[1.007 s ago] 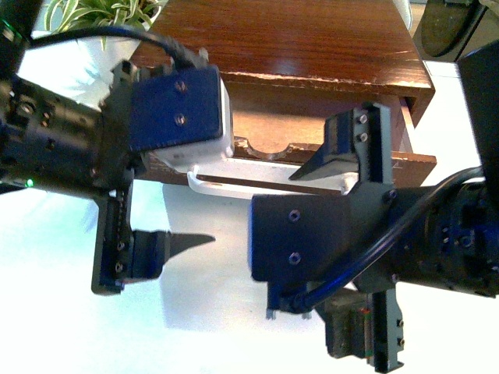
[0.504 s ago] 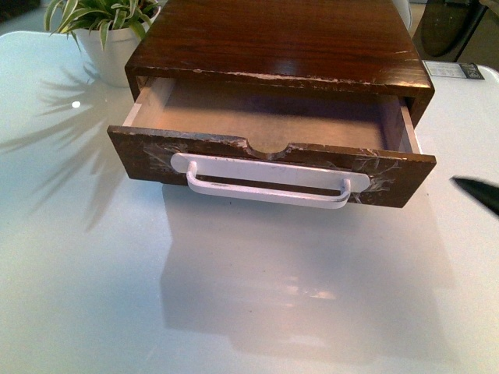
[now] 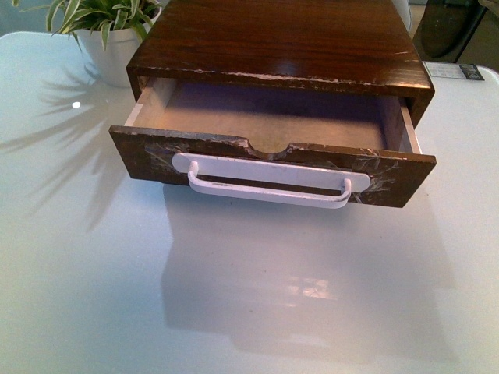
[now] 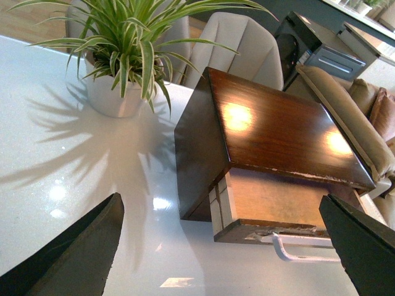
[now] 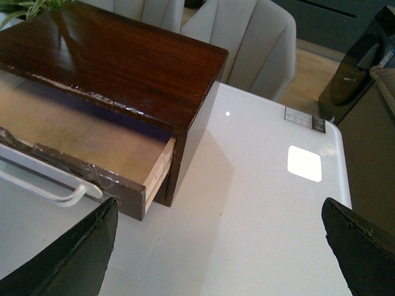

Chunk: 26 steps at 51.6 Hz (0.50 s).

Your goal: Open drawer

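A pale room lies beyond the table, with padded grey chairs (image 5: pixel 247 43) pushed up to its far edge, a strip of wooden floor (image 5: pixel 311 74) behind them, and a dark glossy box (image 3: pixel 452 31) at the far right that may be an appliance, though the view is too cropped to tell. The table (image 3: pixel 249 312) is white and glossy; it mirrors the ceiling lights as bright patches and carries the soft shadows of everything standing on it. A low dark-brown wooden cabinet (image 3: pixel 281 39) sits at the middle of the far side, its top polished and its front edge chipped. The drawer (image 3: pixel 273 125) stands pulled well out of it towards the robot, its pale inside bare and its scratched front hanging over the table. A spiky green plant (image 4: pixel 129 43) in a white pot (image 4: pixel 114 98) stands just beside the cabinet's left corner. The long white handle (image 3: pixel 273 175) runs across the drawer front, below a half-round notch (image 3: pixel 269 148) in the rim. A small printed label (image 5: pixel 303 120) lies on the table's far right corner. The left gripper (image 4: pixel 220 200) and right gripper (image 5: pixel 219 202) each hang above the table with fingers (image 4: pixel 74 253) spread wide, gripping nothing and touching nothing.
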Each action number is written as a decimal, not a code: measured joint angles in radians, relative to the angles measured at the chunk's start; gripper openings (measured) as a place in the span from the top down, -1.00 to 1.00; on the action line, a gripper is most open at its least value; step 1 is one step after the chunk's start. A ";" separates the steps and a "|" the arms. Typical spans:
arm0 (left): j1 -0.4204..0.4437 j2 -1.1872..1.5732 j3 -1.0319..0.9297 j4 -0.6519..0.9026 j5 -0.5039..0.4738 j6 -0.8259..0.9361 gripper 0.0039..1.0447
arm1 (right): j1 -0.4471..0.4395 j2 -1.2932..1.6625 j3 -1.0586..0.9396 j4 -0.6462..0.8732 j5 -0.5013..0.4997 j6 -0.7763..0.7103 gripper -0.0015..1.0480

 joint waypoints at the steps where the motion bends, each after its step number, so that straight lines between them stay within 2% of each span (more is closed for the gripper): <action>1: -0.001 -0.003 -0.006 0.014 -0.021 -0.003 -0.83 | 0.000 -0.002 -0.001 0.003 0.003 0.008 -0.83; 2: -0.012 -0.010 -0.027 0.072 -0.083 0.012 -0.77 | -0.002 -0.011 -0.022 0.060 0.044 0.051 -0.76; 3: -0.035 -0.026 -0.071 0.179 -0.190 0.037 -0.67 | -0.003 -0.021 -0.056 0.148 0.096 0.088 -0.66; 5: -0.072 -0.057 -0.147 0.330 -0.331 0.072 -0.50 | -0.006 -0.037 -0.105 0.257 0.149 0.166 -0.50; 8: -0.117 -0.109 -0.224 0.431 -0.459 0.099 -0.26 | -0.012 -0.062 -0.138 0.307 0.161 0.214 -0.30; 17: -0.208 -0.222 -0.319 0.435 -0.559 0.121 0.29 | -0.012 -0.127 -0.188 0.303 0.161 0.270 0.27; 24: -0.286 -0.332 -0.394 0.392 -0.642 0.127 0.94 | -0.012 -0.193 -0.224 0.272 0.161 0.279 0.91; 26: -0.301 -0.356 -0.406 0.381 -0.655 0.129 0.97 | -0.012 -0.207 -0.228 0.265 0.161 0.283 0.96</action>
